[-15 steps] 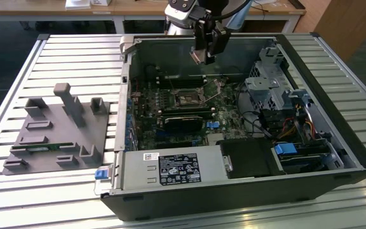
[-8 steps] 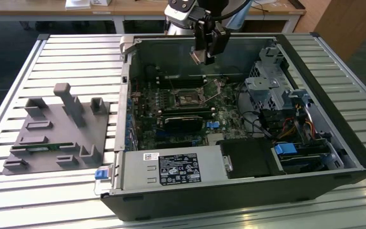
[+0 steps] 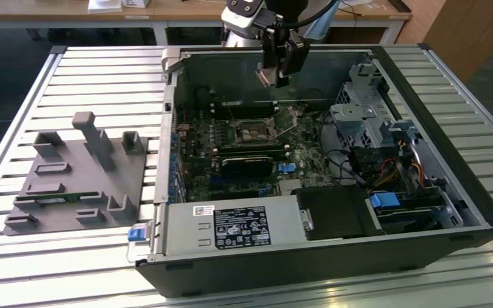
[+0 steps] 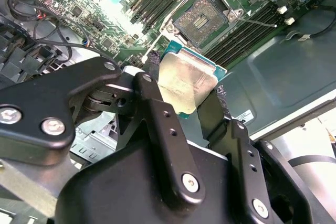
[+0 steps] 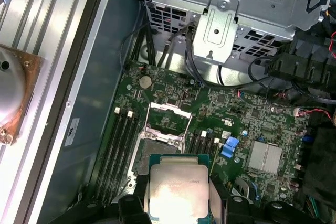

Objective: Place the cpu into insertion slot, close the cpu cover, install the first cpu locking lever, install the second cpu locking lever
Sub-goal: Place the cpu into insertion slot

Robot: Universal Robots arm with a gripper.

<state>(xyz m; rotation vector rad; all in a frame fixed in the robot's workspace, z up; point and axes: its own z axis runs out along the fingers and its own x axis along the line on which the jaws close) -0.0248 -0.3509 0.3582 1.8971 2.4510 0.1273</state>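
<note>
Gripper [image 4: 184, 92] fingers are clamped on the cpu [image 5: 178, 190] by two edges, held flat, I'd say to keep it square to the board. Beyond it the insertion slot [image 5: 157, 149] lies bare, the cpu cover [image 5: 168, 116] tipped up. Memory slots [image 5: 119, 145] crowd both sides, with the drive cage [image 5: 226, 19] farther off.

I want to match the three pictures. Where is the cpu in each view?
Exterior view: the cpu is at the gripper tip, above the open case.
Second wrist view: the cpu sits between the black fingers, near the insertion slot.
First wrist view: the cpu sits between the fingers, next to the slot.
Shared landmark: the empty insertion slot, mid-board.
</note>
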